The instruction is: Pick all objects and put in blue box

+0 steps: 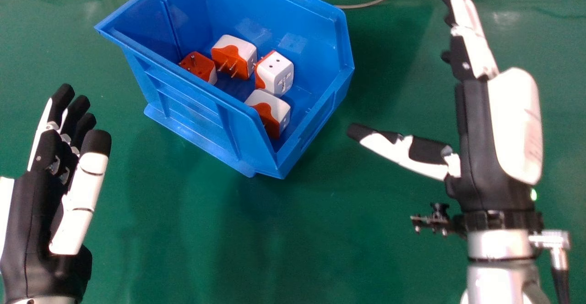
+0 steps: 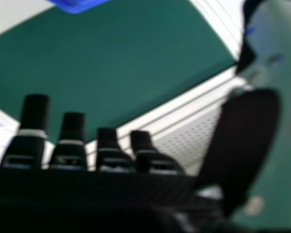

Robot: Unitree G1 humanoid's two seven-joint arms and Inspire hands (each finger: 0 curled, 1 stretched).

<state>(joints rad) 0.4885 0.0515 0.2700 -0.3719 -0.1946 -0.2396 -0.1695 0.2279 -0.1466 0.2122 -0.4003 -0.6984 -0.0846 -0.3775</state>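
Four plug adapters (image 1: 277,69) are lying inside the blue box (image 1: 187,105) between my right robot hand (image 1: 480,139) and left robot hand (image 1: 29,226), both open and empty; placing looks finished, so I'm planning a slow retreat, clearing the rim.

Box (image 1: 194,107): four plugs (image 1: 280,71) chilling inside
Left hand (image 1: 29,212): left of box, fingers loose
Right hand (image 1: 483,143): right of it, same deal
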